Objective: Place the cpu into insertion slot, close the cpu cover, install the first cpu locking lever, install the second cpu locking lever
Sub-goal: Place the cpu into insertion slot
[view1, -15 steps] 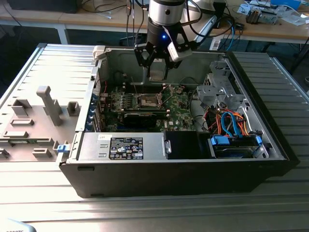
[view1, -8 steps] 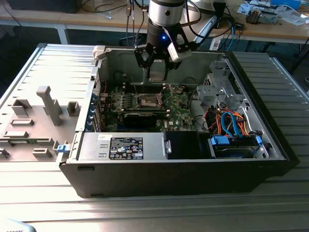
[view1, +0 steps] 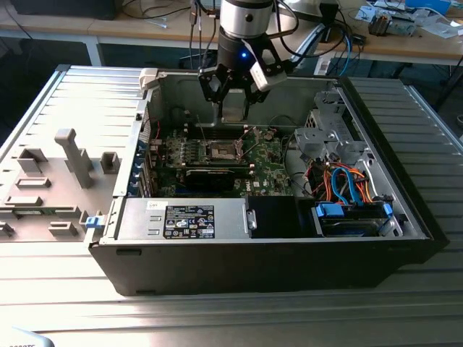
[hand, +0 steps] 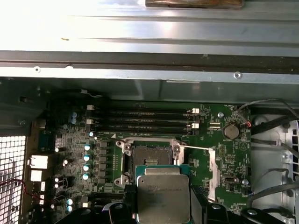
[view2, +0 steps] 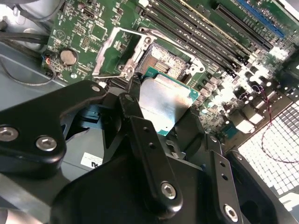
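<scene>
Second wrist view shows tool [view2: 161, 110] clenched on cpu [view2: 166, 99], held above bare socket [view2: 163, 60], cover [view2: 106, 50] swung open beside it.

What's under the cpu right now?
The gripper holds the cpu above the motherboard. The open, empty socket shows past its edge, cpu cover swung aside. Whatever lies directly beneath is hidden.

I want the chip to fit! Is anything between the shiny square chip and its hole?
Nothing visible. The gripper holds the flat silver-grey square cpu near the open square socket; the thin silvery frame cover is swung aside.
</scene>
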Action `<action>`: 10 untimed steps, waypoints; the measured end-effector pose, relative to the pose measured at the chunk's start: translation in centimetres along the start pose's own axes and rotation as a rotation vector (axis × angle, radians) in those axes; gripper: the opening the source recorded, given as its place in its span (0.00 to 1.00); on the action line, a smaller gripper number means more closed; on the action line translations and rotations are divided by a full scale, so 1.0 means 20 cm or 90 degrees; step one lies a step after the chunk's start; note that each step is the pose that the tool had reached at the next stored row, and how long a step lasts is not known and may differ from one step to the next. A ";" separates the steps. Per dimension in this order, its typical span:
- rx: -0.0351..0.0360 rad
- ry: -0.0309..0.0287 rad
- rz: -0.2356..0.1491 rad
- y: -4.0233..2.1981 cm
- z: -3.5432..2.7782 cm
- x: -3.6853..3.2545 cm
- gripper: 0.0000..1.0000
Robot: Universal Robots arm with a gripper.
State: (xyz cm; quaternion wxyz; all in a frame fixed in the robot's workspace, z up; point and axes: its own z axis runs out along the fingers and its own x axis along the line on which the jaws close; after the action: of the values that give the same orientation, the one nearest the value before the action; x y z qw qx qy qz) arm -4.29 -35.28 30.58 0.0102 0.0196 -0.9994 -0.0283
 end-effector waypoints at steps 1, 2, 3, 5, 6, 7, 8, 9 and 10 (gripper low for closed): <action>0.0000 0.0000 0.000 0.000 0.001 0.000 0.55; 0.0001 0.0001 0.000 0.000 0.002 0.000 0.55; 0.0002 0.0001 0.000 0.000 0.002 0.000 0.55; 0.0001 0.0000 0.000 0.000 0.003 0.000 0.55; 0.0000 0.0000 0.000 0.000 0.003 0.000 0.55; 0.0000 0.0000 0.000 0.000 0.003 0.000 0.55; 0.0000 0.0000 0.000 0.000 0.004 0.000 0.55; 0.0000 0.0000 0.000 0.000 0.004 0.000 0.55; 0.0001 0.0000 0.001 0.000 0.004 0.000 0.55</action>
State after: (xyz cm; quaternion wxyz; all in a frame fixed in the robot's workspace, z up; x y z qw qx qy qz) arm -4.30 -35.27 30.51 0.0102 0.0189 -0.9994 -0.0282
